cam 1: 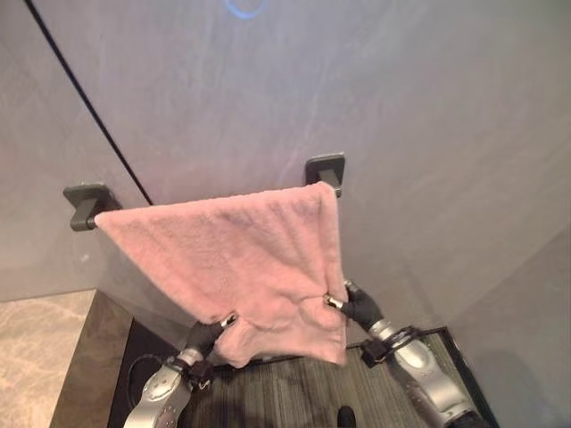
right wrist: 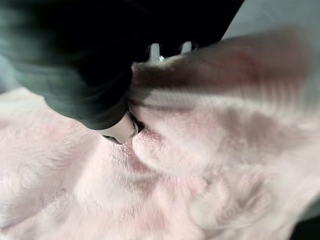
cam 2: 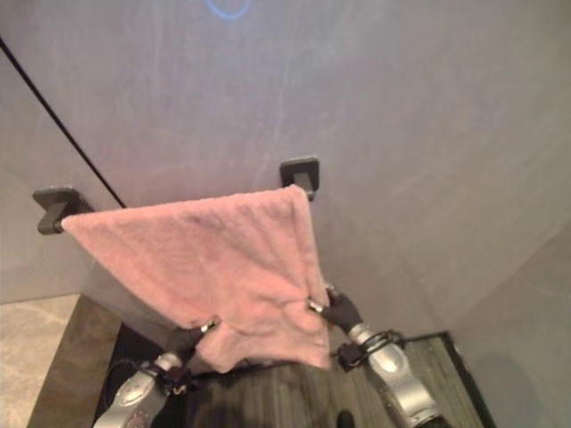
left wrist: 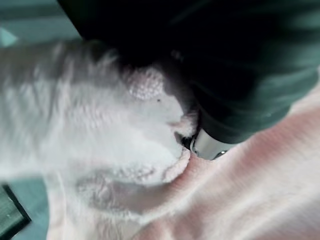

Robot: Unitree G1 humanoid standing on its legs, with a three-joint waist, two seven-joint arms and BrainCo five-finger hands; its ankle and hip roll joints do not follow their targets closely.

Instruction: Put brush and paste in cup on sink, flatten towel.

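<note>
Currently both arms reach up: left hand and right hand each pinch the pink towel's lower edge under the rail.

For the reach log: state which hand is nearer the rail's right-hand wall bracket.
Right. The right hand grips the pink towel below the right bracket; the left hand pinches the towel's lower edge, further toward the left bracket.

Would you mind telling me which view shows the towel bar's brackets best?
The left eye view: both brackets show at the towel's top corners. The right eye view shows them too; both wrist views show towel, no brackets.
</note>
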